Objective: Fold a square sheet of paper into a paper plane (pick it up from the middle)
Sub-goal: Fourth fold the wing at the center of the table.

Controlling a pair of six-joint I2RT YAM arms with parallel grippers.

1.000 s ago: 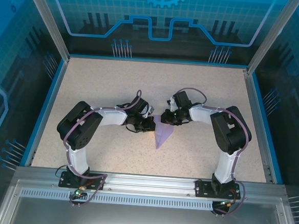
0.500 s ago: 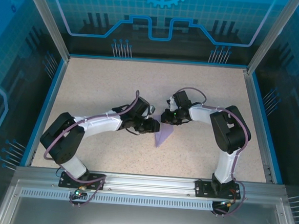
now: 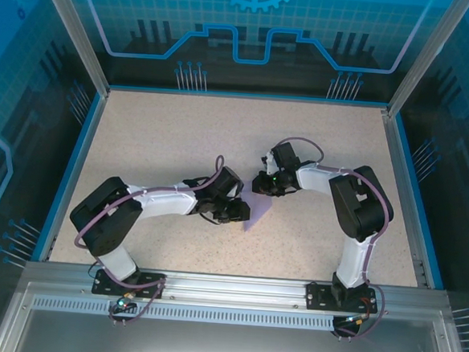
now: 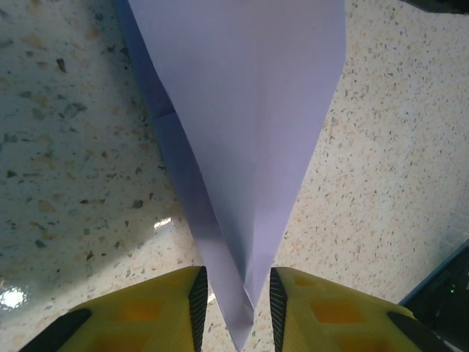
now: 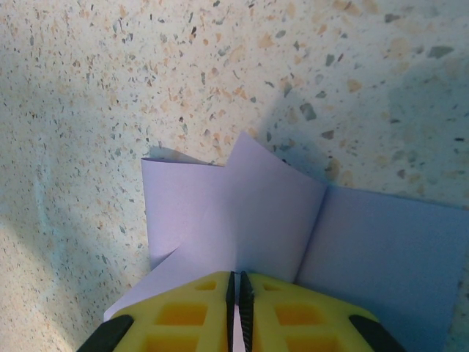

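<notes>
1. My left gripper is reached in from the near left and sits low over the middle of the table. It is a little nearer and to the left of my right gripper, and the two are close together.
2. My left fingers are yellow with dark inner pads, and they stand a narrow gap apart. The pointed tip of the paper plane lies in that gap. A sliver of speckled table shows on either side of the tip, so my pads are not pressing on it.
3. Seen from my left wrist, the lavender paper widens steadily away from my fingers into a long wedge. A crease runs along its left side, where a narrower lower layer peeks out from under the top one. The wedge lies on the table surface.
4. My right fingers are pinched almost together, with only a thin dark slit between them. They are closed on the wide end of the paper plane, where the paper runs in under my fingertips.
5. From my right wrist, a paler flap with a small peak lifts off the table and throws a shadow beyond it. A flatter, darker panel lies to its right. The crease between the two leads toward my pinched fingertips.
</notes>
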